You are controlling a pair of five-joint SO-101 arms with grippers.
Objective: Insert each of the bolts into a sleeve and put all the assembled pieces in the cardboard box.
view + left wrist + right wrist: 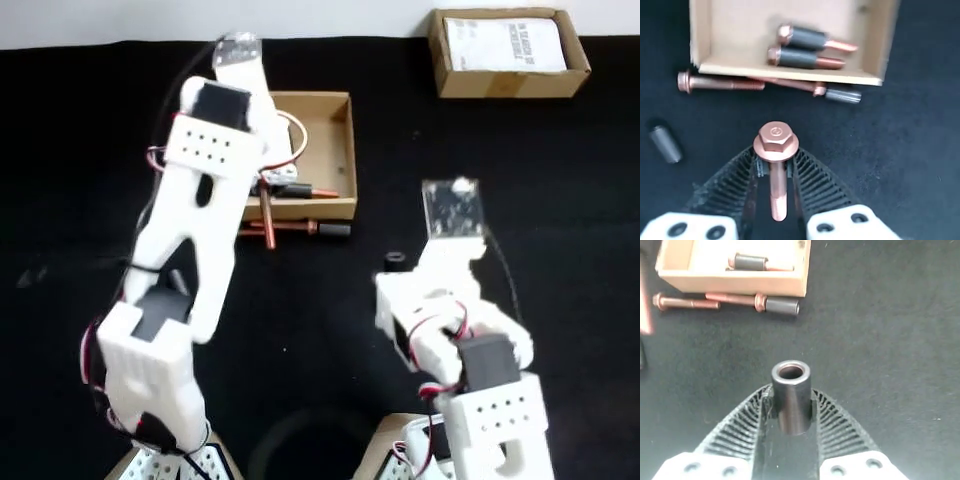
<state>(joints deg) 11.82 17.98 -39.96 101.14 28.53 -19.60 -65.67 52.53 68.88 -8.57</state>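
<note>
Our left fingers (pixel 735 180) clamp a bolt (pixel 776 150) | our right fingers (pixel 840 420) clamp a sleeve (pixel 791 392) | box (pixel 700 35) holds, we think, two assembled pieces (pixel 800 57).

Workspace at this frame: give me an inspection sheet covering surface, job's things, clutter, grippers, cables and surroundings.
Surface: black table.
Job's things: the cardboard box holds two sleeved bolts. Outside its wall lie a bare bolt and a second bolt with a sleeve at its head end. A loose sleeve lies apart.
Clutter: a second box holding a printed sheet, at the table's far edge.
Grippers: left gripper shut on a held bolt; right gripper shut on a held sleeve.
Cables: red and white wires on both arms.
Surroundings: pale wall behind the table.
</note>
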